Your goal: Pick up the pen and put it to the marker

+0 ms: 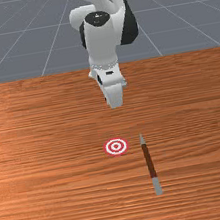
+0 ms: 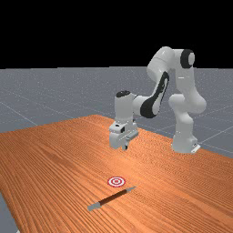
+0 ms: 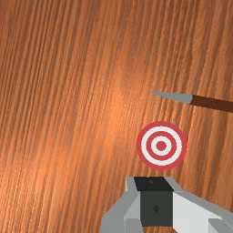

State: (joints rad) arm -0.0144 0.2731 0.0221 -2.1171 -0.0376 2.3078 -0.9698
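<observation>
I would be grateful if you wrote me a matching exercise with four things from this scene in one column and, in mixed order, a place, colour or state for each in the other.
Column one
1. Slim brown pen with grey ends
2. Round, flat marker with red and white rings
3. White and grey gripper
4. Wooden table

Column two
A. Raised, holding nothing
B. On the front view's left of a slender thing
C. Orange-brown, with streaky grain
D. Lying flat, its pointed tip near the rings

Right pairs: 1-D, 2-B, 3-A, 4-C
</observation>
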